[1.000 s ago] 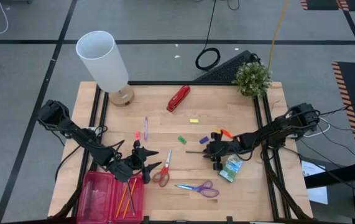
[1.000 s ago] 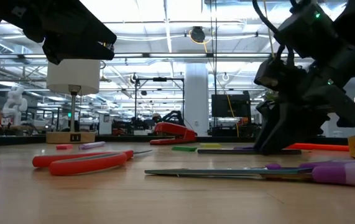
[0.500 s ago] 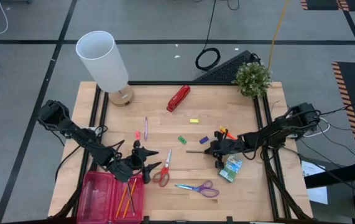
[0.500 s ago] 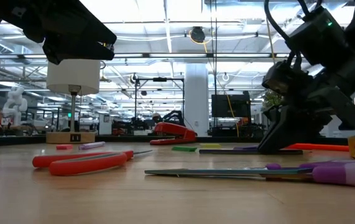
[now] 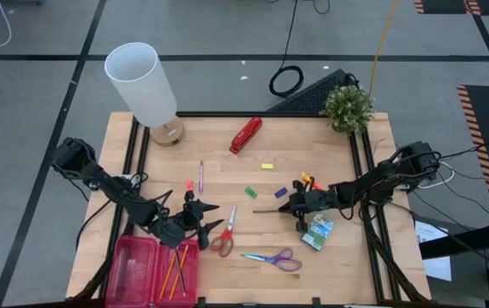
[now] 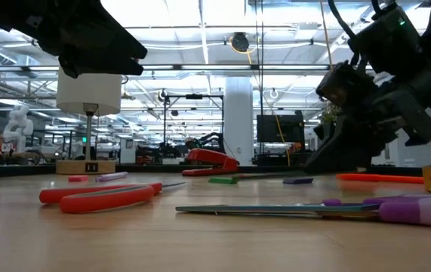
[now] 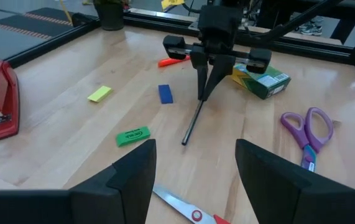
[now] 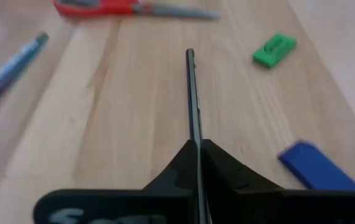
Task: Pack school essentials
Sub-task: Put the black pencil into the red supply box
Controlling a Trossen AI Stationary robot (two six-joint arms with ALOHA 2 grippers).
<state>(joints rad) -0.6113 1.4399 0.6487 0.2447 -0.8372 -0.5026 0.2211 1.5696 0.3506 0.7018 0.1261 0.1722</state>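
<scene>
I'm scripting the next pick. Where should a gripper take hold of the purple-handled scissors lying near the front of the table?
Grip the purple-handled scissors from straight above, probably across the closed blades just ahead of the handle loops. They lie flat on the wooden table, clear of neighbours; the loops look too wide.

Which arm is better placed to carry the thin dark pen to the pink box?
Right. The right pincer is shut on the thin dark pen, lifting one end. The left pincer hangs open and empty near the translucent pink box.

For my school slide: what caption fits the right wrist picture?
The right gripper pinches a thin dark pen above the wooden table, near a green eraser and a blue eraser.
</scene>
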